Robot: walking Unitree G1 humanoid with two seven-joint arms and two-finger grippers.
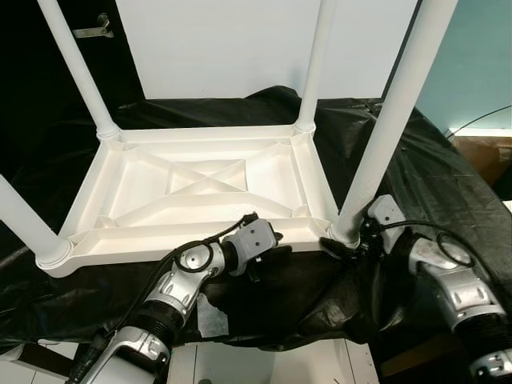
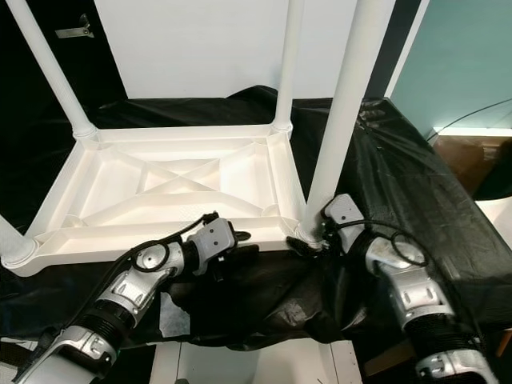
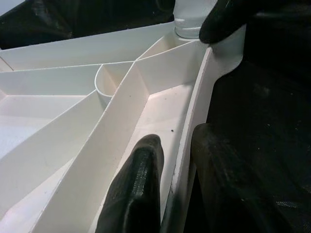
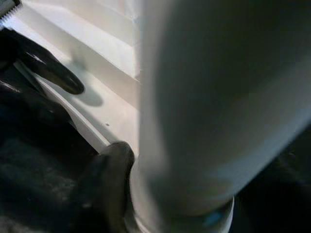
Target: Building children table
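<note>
- Black plastic sheeting (image 1: 416, 172) drapes the work surface before me, with a white wall panel (image 1: 224, 44) behind it and a teal wall (image 1: 480, 64) off to my right
- On the sheeting lies the white children's table (image 1: 200, 188), upside down, its ribbed underside facing up and four white legs standing from the corners: far left leg (image 1: 76, 68), far right leg (image 1: 316, 60), near left leg (image 1: 24, 220) and near right leg (image 1: 392, 112)
- From my head I see both silver arms bent inward at the near edge of the table, but the fingertips are hard to make out there against the black sheeting
- My left wrist camera fills that in: my left gripper (image 3: 167, 174) straddles the near rim (image 3: 194, 121), one finger (image 3: 138, 184) inside the tray-like underside and the other on the outer side against the sheeting, the jaws open around that rim
- That same camera also catches a black fingertip (image 3: 221, 19) of my other gripper at the corner socket
- My right wrist camera looks straight at the near right leg, a blurred white column across most of the frame, with one finger (image 4: 109, 170) pressed at its base collar
- My right gripper (image 1: 344, 244) sits at the foot of that leg; whether its jaws are closed round the leg or merely resting against it, I cannot tell
- My right forearm (image 1: 448, 280) angles up from below toward that corner, and my left forearm (image 1: 172, 296) rises toward the middle of the near edge
</note>
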